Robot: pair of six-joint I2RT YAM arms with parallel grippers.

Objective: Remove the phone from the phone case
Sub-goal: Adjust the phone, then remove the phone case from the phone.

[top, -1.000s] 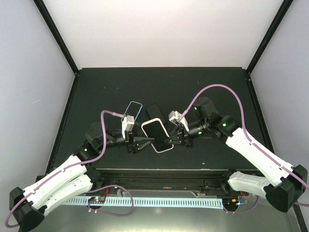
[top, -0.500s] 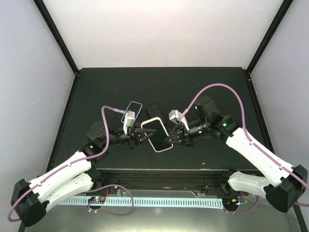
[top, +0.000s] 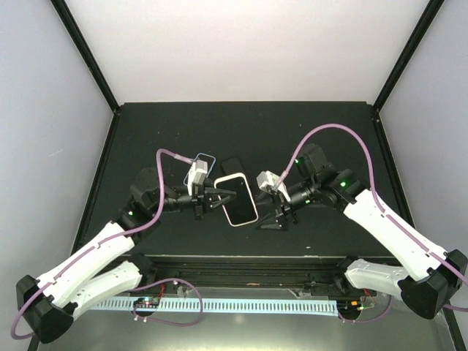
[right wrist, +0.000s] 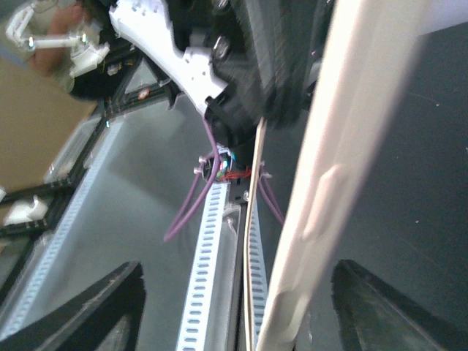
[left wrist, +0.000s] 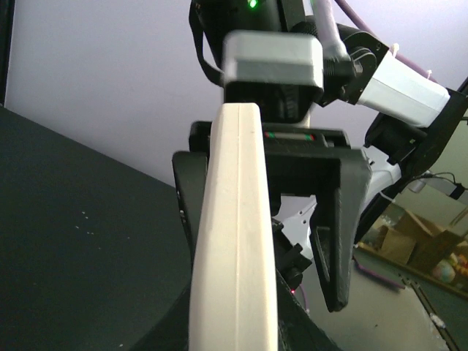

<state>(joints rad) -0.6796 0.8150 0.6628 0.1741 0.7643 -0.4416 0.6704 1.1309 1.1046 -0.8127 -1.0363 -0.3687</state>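
Note:
The pale blue phone case [top: 205, 159] lies flat near the middle of the mat, partly behind my left wrist. Its inside looks dark, and I cannot make out the phone in it. My left gripper [top: 219, 196] is shut on the left side of a white-rimmed phone [top: 238, 199] with a black screen. That phone's cream edge [left wrist: 234, 241] fills the left wrist view above my left gripper [left wrist: 238, 340]. My right gripper [top: 272, 221] stands open just off its near right corner. In the right wrist view the cream edge [right wrist: 329, 183] runs between the spread fingers of my right gripper [right wrist: 238, 314], touching neither.
An all-black phone [top: 232, 166] lies flat just behind the held one, next to the blue case. The black mat [top: 322, 124] is framed by black posts and pale walls. A perforated white cable rail [top: 241, 306] runs along the near edge.
My left gripper closed on the white-rimmed phone's left side. My right gripper then opened and let go of its right side.

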